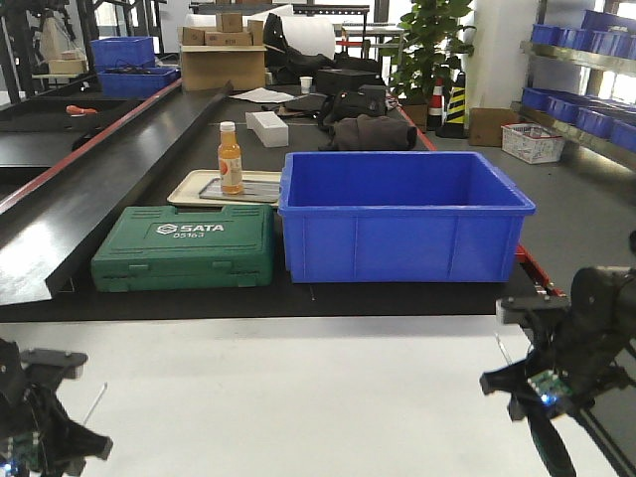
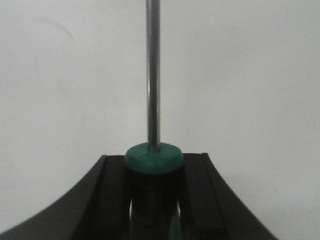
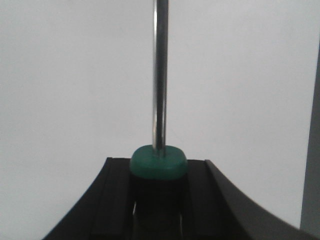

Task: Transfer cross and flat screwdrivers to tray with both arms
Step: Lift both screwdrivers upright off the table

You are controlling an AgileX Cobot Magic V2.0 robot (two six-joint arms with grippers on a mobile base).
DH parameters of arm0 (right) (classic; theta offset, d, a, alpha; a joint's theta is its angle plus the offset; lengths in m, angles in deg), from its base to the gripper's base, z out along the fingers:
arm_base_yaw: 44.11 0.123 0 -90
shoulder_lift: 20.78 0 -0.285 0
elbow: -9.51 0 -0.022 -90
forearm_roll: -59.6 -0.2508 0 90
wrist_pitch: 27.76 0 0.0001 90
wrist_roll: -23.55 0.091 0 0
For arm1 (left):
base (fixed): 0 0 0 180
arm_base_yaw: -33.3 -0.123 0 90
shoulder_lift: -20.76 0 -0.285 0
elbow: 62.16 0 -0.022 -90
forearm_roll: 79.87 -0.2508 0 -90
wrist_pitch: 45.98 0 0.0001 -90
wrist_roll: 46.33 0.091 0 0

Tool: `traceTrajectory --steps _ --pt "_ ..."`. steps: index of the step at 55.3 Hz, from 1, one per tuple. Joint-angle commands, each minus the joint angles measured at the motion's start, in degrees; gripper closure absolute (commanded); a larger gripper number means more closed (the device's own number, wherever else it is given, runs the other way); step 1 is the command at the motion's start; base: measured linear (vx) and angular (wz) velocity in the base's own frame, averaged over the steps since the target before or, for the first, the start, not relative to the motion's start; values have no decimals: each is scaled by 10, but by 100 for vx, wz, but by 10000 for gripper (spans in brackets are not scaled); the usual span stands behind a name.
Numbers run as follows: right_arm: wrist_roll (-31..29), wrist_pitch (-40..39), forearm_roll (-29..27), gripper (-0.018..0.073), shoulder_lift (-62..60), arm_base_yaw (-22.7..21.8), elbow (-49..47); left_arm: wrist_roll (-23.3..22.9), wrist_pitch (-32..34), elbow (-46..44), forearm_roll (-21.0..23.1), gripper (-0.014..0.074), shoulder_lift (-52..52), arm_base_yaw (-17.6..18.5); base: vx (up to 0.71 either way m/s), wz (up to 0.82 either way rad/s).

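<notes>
**Green-handled screwdrivers, two: one held in each pincer**

Item 1. We list the left screwdriver (image 2: pixel 152 100) in the left pincer (image 2: pixel 155 160). The black fingers (image 2: pixel 112 195) are drawn in to the width of the handle and press on it from both sides. The green collar stands just proud of the fingertips and the steel shaft runs straight out ahead. Its tip leaves the top of the wrist view, so we cannot tell cross from flat.

Item 2. We list the right screwdriver (image 3: pixel 160 90) in the right pincer (image 3: pixel 159 162), held the same way: jaws narrowed onto the handle, green collar showing, shaft pointing forward, tip out of view.

Item 3. Our landmark is the blue bin (image 1: pixel 402 214). Both pincers hang over the white surface (image 1: pixel 298 397) on the near side of the bin, the left one well off towards its left and the right one below its right corner.

Item 4. We place the grey metal tray (image 1: pixel 260 185) just beside the bin's far left corner, lying on a beige tray (image 1: pixel 184 195). Neither screwdriver is in it.

Item 5. An orange bottle (image 1: pixel 231 159) stands upright on the grey tray, to the left of the bin.

Item 6. A green SATA case (image 1: pixel 186 246) lies closed to the left of the bin, near its front wall.
</notes>
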Motion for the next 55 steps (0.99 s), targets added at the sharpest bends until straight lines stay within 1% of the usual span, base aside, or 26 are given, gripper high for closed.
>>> traceTrajectory --steps 1,6,13,17,20,23,31,37,43,46,49,53,55 --pt "-27 -40 -36 568 -78 16 -16 7 26 -15 18 599 -96 5 0 0" --pt "-27 -64 -38 568 -112 44 -16 19 40 -13 26 599 -143 16 0 0" --pt "-25 -104 -38 567 -155 99 -16 19 101 -13 69 599 -219 35 0 0" --pt "-7 -134 -38 568 -181 133 -16 19 123 -13 93 598 -257 44 0 0" --pt "10 -156 -38 568 -197 150 -16 19 122 -13 106 597 -282 49 0 0" --pt "21 -176 -38 568 -214 165 -16 19 115 -13 108 596 -301 54 0 0" --pt "23 -191 -37 568 -250 201 -16 19 118 -13 120 596 -344 56 0 0" --pt "26 -193 -34 568 -268 209 -16 20 117 -13 135 596 -365 56 0 0" --pt "50 -199 -30 568 -285 208 -16 44 120 -13 162 596 -382 56 0 0" --pt "56 -197 -23 568 -293 208 -16 57 126 -14 185 596 -386 56 0 0" --pt "59 -195 -15 568 -299 208 -16 83 120 -21 226 596 -387 56 0 0" --pt "59 -194 -14 568 -303 208 -16 116 110 -31 264 596 -385 56 0 0" --pt "59 -194 -15 567 -303 208 -16 130 108 -35 275 596 -384 56 0 0"
